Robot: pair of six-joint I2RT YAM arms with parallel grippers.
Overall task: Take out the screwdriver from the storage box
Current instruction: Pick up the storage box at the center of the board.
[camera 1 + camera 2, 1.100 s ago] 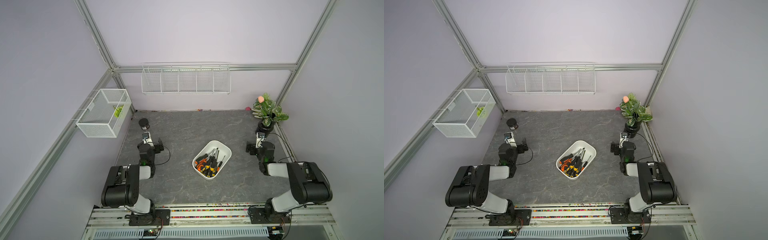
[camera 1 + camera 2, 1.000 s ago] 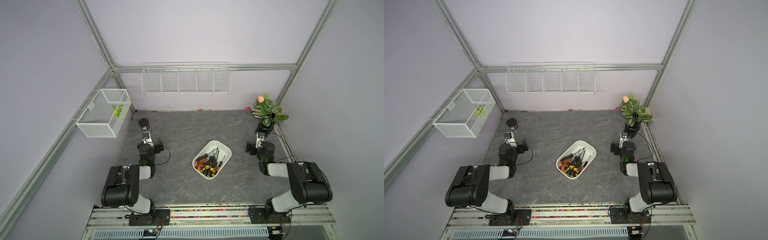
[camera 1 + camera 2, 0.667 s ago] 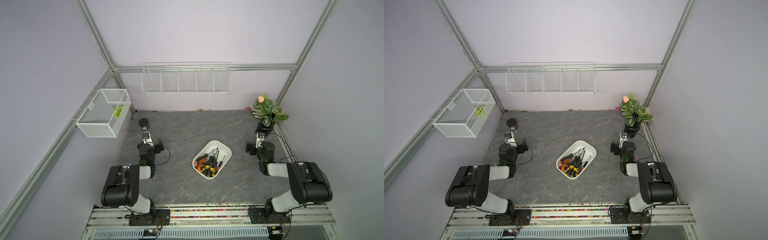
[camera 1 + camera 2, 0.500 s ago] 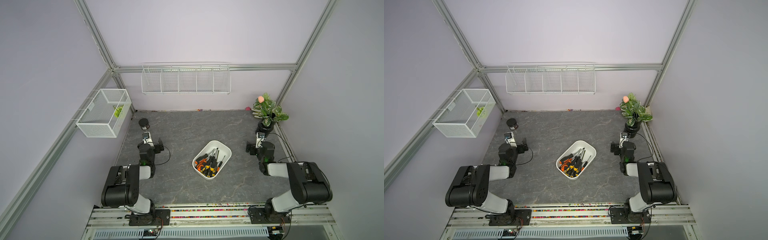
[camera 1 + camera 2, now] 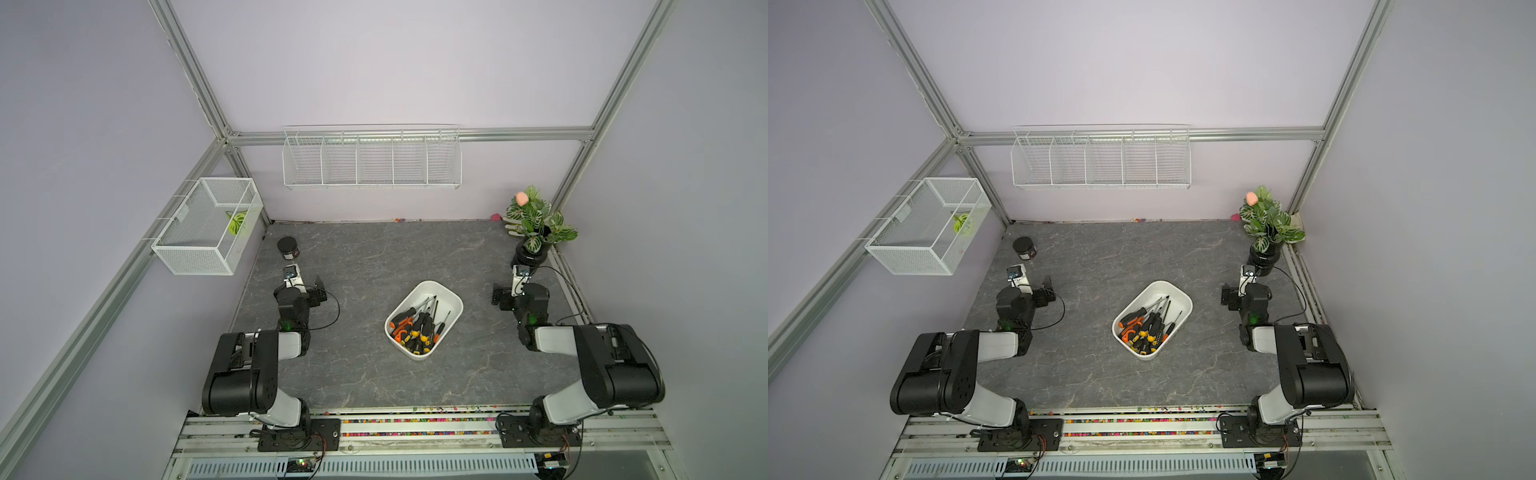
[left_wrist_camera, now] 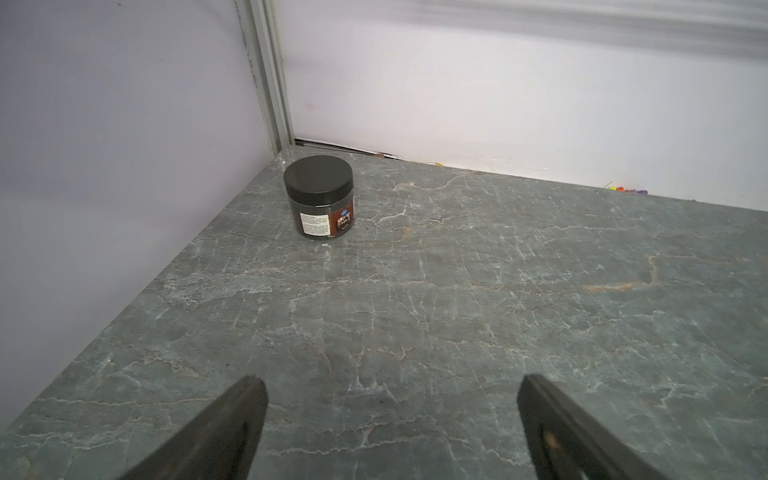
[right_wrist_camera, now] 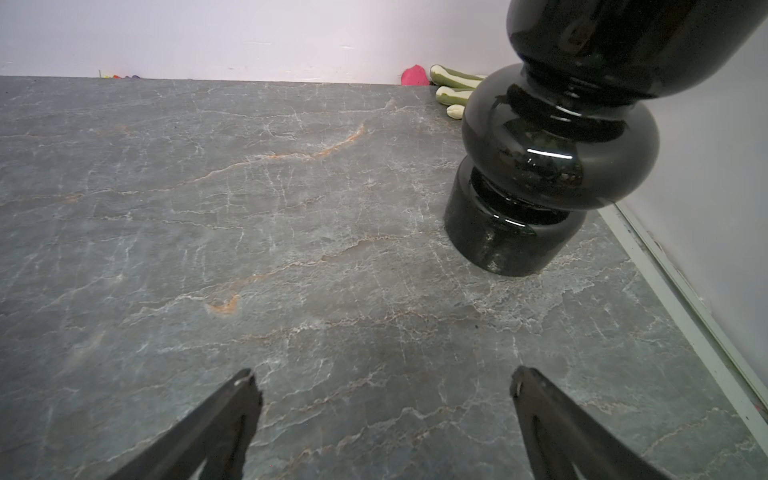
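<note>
Progress 0 | I am seeing screwdrivers [image 5: 417, 328] lying inside storage box [image 5: 449, 300] | both jaws gaping empty, well apart from it

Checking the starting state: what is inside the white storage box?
A pile of screwdrivers with black, orange and yellow handles lies in the storage box; anything beneath them is covered.

Lilac walls [image 5: 395, 62] and aluminium framing [image 5: 519, 135] enclose a grey marbled tabletop [image 5: 374, 257].

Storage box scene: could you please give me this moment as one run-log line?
left tool open, empty | right tool open, empty | screwdrivers all in storage box | both tools far from box
</note>
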